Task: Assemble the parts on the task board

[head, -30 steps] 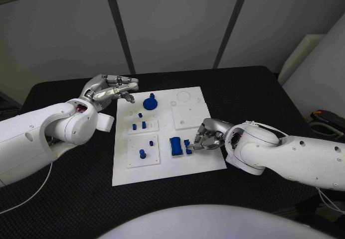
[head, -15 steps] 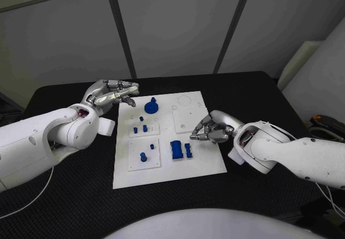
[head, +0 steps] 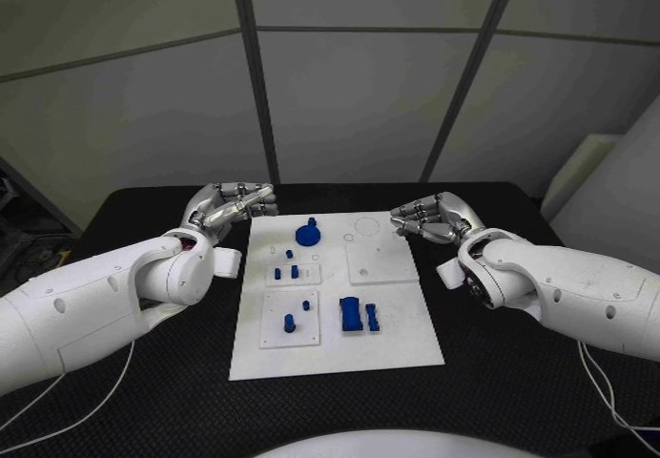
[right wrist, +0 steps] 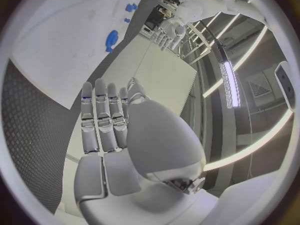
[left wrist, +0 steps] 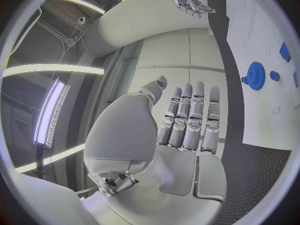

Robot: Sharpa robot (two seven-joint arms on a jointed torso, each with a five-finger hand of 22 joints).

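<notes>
One white board (head: 337,353) is seen on the black table (head: 165,382), between two empty hands with straightened fingers: the left hand (head: 229,204) and the right hand (head: 430,217). About eight blue parts (head: 351,313) are counted on the board, one a round gear (head: 308,232).
</notes>
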